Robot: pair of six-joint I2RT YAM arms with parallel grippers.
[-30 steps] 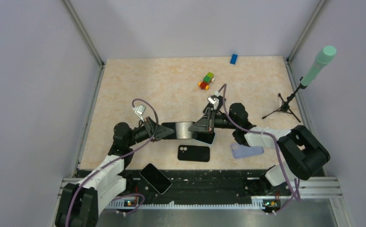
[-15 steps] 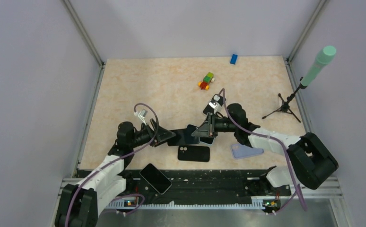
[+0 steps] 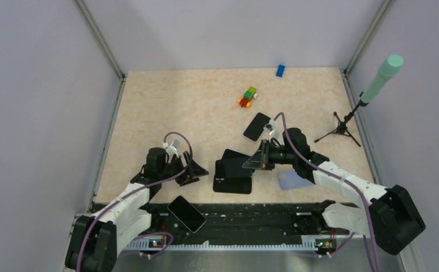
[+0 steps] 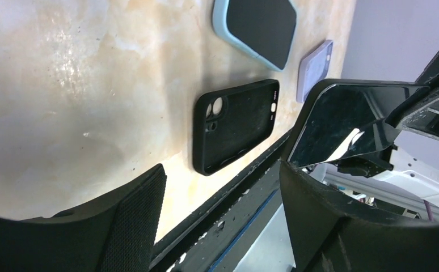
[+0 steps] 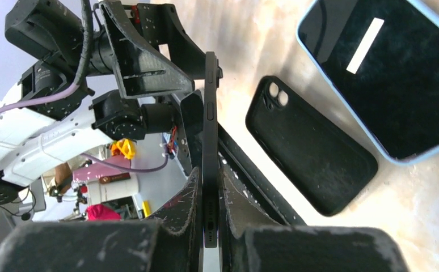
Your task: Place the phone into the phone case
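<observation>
A black phone [image 3: 235, 164] hangs edge-on and tilted just above the empty black phone case [image 3: 232, 186], which lies open side up near the table's front edge. My right gripper [image 3: 251, 163] is shut on the phone's right end; the right wrist view shows the phone [image 5: 210, 136] pinched between both pads, with the case [image 5: 311, 147] below and to the right. My left gripper [image 3: 197, 171] stands open to the left of the phone, with nothing between its fingers [image 4: 129, 226]. Its view shows the case [image 4: 234, 124] and the held phone [image 4: 347, 122].
A phone in a light blue case [image 3: 257, 126] lies partly under the held phone. A lavender case [image 3: 294, 181] sits right of the black one. Another phone [image 3: 186, 213] rests on the front rail. Toy blocks [image 3: 248, 97], a blue block [image 3: 280, 70] and a microphone stand [image 3: 342, 129] stand farther back.
The left gripper has opened, let go of the phone and moved down. The right gripper now holds the phone alone and has carried it nearer, over the black case.
</observation>
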